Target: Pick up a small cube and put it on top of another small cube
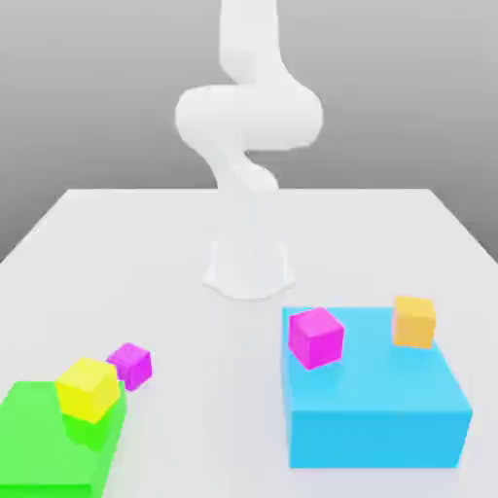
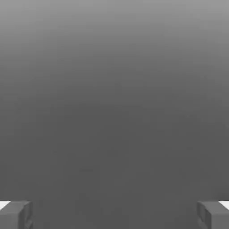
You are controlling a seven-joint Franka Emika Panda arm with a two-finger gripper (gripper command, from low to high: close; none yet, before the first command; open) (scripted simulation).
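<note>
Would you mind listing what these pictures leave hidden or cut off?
- Green block: the exterior view's lower edge cuts off its front.
- Small magenta cube: the yellow cube covers its near corner, so whether they touch is unclear.
- Arm: the exterior view's top edge cuts off its upper part.
- Hand: the hand view's edges crop both fingertips.

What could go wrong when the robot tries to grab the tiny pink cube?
The small cube sits right beside the yellow cube, so a finger of the open hand could bump the yellow one. The robot might also pick the bigger magenta cube on the blue block by mistake, since the colours match.
</note>
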